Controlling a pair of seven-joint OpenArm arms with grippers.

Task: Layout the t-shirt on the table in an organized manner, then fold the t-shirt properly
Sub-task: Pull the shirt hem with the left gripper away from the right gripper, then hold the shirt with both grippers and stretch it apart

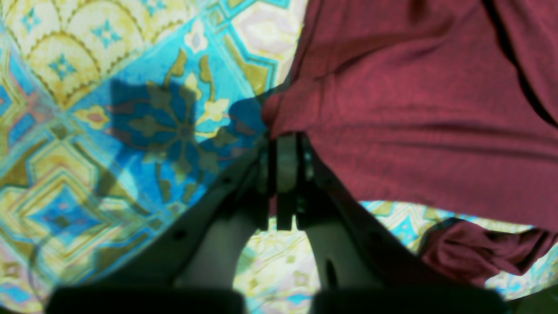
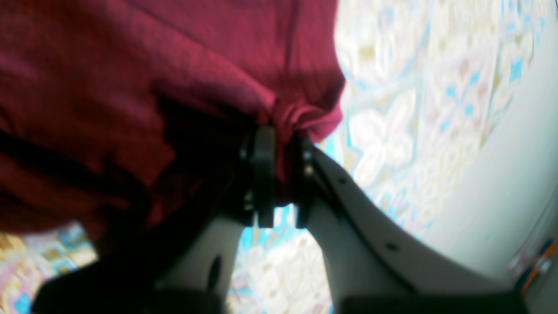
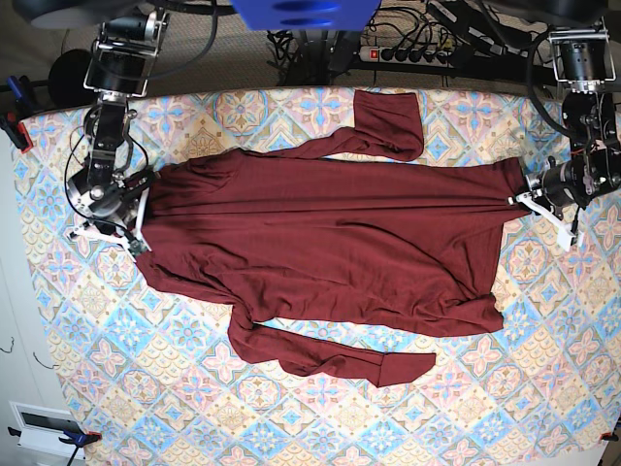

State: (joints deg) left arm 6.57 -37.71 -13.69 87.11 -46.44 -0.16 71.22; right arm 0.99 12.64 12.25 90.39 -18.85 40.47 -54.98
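The dark maroon t-shirt (image 3: pixel 320 238) lies stretched sideways across the table (image 3: pixel 291 417), one long sleeve folded at the back (image 3: pixel 383 126), the other lying at the front (image 3: pixel 330 361). My left gripper (image 3: pixel 519 196), at the base view's right, is shut on the shirt's edge (image 1: pixel 392 109); its fingers (image 1: pixel 285 168) pinch a bunched corner. My right gripper (image 3: pixel 144 216), at the base view's left, is shut on the opposite edge (image 2: pixel 174 65), with cloth gathered between its fingers (image 2: pixel 263 174). The body is held taut between both.
A power strip and cables (image 3: pixel 417 44) lie behind the table's back edge. Clamps hold the patterned cloth at the corners (image 3: pixel 17 126). A pale floor or wall (image 2: pixel 501 174) shows beyond the table's left edge.
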